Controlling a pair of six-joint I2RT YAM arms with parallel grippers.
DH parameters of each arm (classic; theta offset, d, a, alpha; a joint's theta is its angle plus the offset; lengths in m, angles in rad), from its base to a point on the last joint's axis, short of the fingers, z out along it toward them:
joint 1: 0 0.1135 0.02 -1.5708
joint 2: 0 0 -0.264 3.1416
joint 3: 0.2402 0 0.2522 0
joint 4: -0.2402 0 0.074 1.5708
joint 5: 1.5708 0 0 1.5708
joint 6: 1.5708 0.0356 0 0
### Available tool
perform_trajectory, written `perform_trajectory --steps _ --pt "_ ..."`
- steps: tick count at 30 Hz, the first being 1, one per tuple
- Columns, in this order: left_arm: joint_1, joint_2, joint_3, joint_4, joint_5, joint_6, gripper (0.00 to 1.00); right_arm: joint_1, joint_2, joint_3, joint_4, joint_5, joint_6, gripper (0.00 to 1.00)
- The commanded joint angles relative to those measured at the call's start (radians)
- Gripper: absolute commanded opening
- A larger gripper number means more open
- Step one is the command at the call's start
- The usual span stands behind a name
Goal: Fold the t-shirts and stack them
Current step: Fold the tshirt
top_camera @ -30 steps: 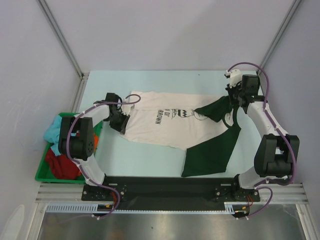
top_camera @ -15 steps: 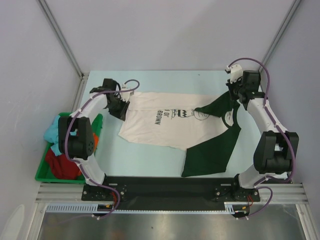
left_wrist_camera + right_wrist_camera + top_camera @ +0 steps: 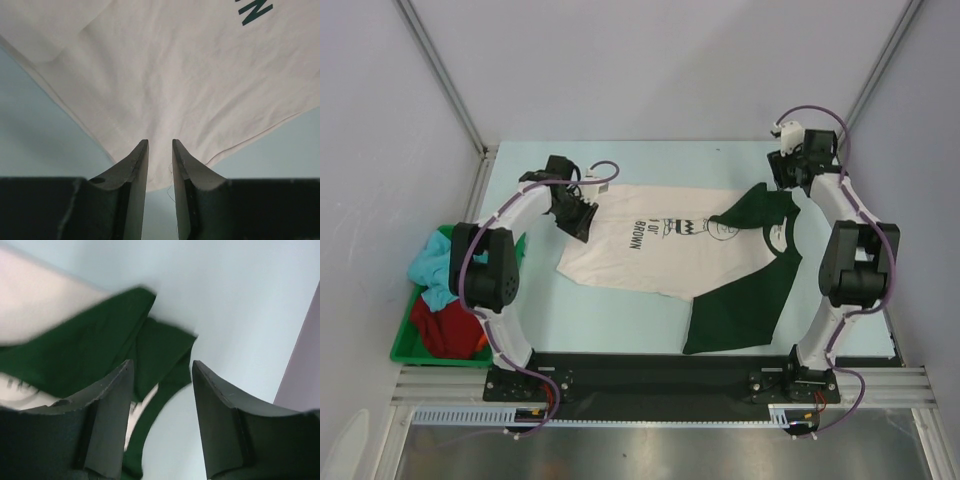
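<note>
Left tool (image 3: 159, 142): part open above the cream t-shirt (image 3: 190, 75), holding nothing. Narrow gap between the fingers (image 3: 137, 165), cloth lying below them, not pinched. From the top view the left tool (image 3: 578, 215) sat at the shirt's far-left corner, around the hem.

Rest of the cream t-shirt (image 3: 650, 245) spread rightward from that tool across the middle of the desk (image 3: 650, 160), mostly flat. Black lettering (image 3: 638, 232) read sideways near its centre; one end of it showed in the wrist view (image 3: 255, 10).

Right tool (image 3: 162, 365): jaws apart, nothing between them. The cream t-shirt's dark green sleeve lay just beyond and below the fingertips, not touched by either finger as far as the wrist view showed. From above, the right tool (image 3: 782, 175) hung at the far-right of the desk, right by the green sleeve's far end.

The same t-shirt's dark green sleeves and collar ran from there toward the near edge, crumpled at the top, flatter lower down. The far sleeve overlapped the right end of the shirt's cream body.

Off the desk's left side: green bin (image 3: 405, 352) with a light blue shirt (image 3: 430, 268) and a dark red shirt (image 3: 440, 330) bunched in it, well apart from both tools.
</note>
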Motion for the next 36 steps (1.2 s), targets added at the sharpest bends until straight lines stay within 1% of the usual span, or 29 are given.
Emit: perform_trajectory --steps 1,2,4,5,7,12,16,24,27,28,30,31,32,33,36 --pt "-0.025 -0.009 0.014 0.011 0.042 0.001 0.31 -0.009 -0.219 -0.139 -0.028 -0.148 -0.097 0.56" --pt "-0.029 -0.003 0.015 0.011 0.043 -0.001 0.31 0.004 -0.251 -0.202 -0.080 -0.203 -0.115 0.55" --pt "-0.040 0.003 0.012 0.018 0.040 -0.002 0.31 0.021 -0.247 -0.229 -0.147 -0.219 -0.129 0.52" --pt "-0.043 0.006 0.012 0.018 0.040 -0.004 0.31 0.021 -0.239 -0.238 -0.210 -0.257 -0.134 0.51" --pt "-0.048 0.014 0.014 0.018 0.039 -0.005 0.31 0.020 -0.204 -0.247 -0.244 -0.291 -0.128 0.47" --pt "-0.054 0.020 0.025 0.008 0.040 -0.004 0.31 0.027 -0.141 -0.226 -0.221 -0.308 -0.092 0.46" --pt "-0.055 0.018 0.026 0.006 0.031 -0.004 0.31 0.034 -0.046 -0.151 -0.244 -0.309 -0.108 0.46" --pt "-0.058 0.015 0.008 0.012 0.009 -0.002 0.30 0.037 0.024 -0.092 -0.244 -0.283 -0.119 0.45" --pt "-0.060 0.018 0.008 0.011 0.003 -0.001 0.30 0.037 0.046 -0.080 -0.244 -0.277 -0.117 0.37" --pt "-0.058 0.018 0.009 0.009 0.002 0.001 0.31 0.037 0.049 -0.077 -0.247 -0.276 -0.114 0.29" --pt "-0.060 0.022 0.014 0.009 -0.003 0.005 0.30 0.038 0.049 -0.072 -0.264 -0.273 -0.114 0.19" --pt "-0.058 0.023 0.014 0.008 -0.004 0.002 0.31 0.038 0.044 -0.074 -0.276 -0.271 -0.117 0.09" --pt "-0.060 0.023 0.015 0.008 -0.004 0.005 0.31 0.038 0.035 -0.075 -0.283 -0.271 -0.120 0.06" --pt "-0.060 0.023 0.015 0.009 -0.004 0.005 0.30 0.037 0.029 -0.080 -0.286 -0.271 -0.122 0.06" --pt "-0.060 0.031 0.018 0.018 -0.004 0.004 0.30 0.037 -0.017 -0.115 -0.281 -0.265 -0.129 0.10"
